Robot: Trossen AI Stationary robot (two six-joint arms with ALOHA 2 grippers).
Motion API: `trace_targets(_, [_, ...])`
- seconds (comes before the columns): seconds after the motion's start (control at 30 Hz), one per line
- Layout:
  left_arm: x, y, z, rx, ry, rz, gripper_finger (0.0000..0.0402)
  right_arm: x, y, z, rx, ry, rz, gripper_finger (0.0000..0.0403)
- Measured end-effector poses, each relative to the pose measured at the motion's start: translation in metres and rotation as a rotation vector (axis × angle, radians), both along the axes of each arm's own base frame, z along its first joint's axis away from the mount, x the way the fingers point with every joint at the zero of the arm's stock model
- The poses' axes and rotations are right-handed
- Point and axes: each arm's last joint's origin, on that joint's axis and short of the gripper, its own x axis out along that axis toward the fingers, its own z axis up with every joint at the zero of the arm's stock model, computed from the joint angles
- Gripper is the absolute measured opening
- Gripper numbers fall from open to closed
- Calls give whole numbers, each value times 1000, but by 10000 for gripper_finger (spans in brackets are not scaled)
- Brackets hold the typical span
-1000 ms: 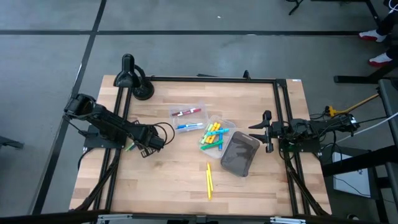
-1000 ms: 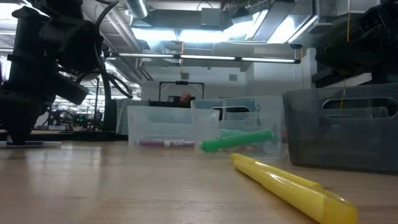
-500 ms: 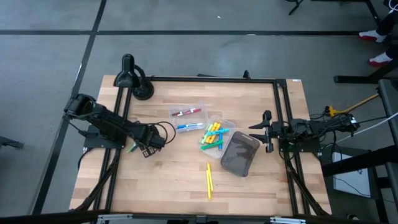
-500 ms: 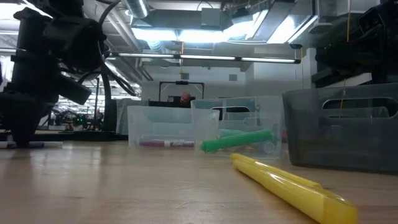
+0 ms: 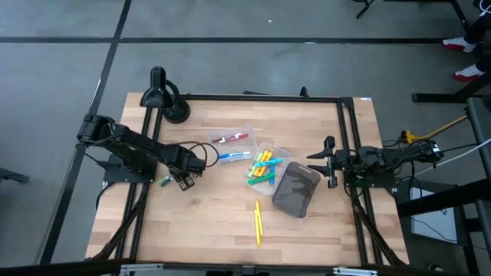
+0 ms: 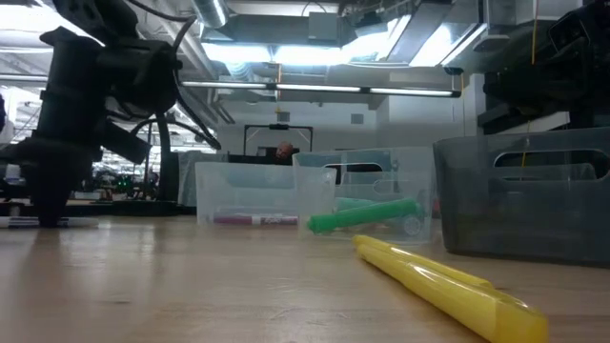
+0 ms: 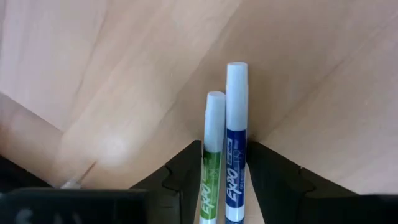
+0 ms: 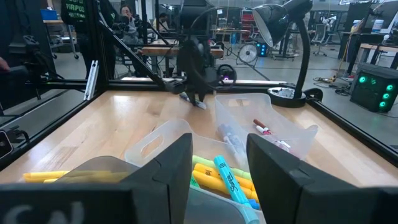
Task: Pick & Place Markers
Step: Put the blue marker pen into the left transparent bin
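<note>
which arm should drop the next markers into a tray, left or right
Left. Its gripper already holds a green marker and a blue marker and sits close to the trays. The right gripper waits at the table's right edge, fingers open and empty.

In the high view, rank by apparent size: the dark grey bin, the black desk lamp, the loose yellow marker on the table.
1. Dark grey bin, largest.
2. Black desk lamp, smaller than the bin.
3. Loose yellow marker, smallest, a thin sliver.

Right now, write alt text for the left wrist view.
Two capped markers, one green and one blue, lie side by side between the left gripper's dark fingers, pointing out over the bare wooden table.
</note>
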Motion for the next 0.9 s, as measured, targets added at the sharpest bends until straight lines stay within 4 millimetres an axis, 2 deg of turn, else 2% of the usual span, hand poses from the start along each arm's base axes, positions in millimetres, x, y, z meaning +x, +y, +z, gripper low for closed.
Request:
trace_targets(0.17, [-5, 9, -3, -22, 21, 67, 119, 0, 0, 0, 0, 0, 0, 152])
trace_targets(0.6, [-2, 9, -2, -39, -19, 25, 72, 0, 0, 0, 0, 0, 0, 152])
trace_targets(0.9, [-2, 9, -1, -34, -20, 13, 80, 0, 0, 0, 0, -1, 0, 152])
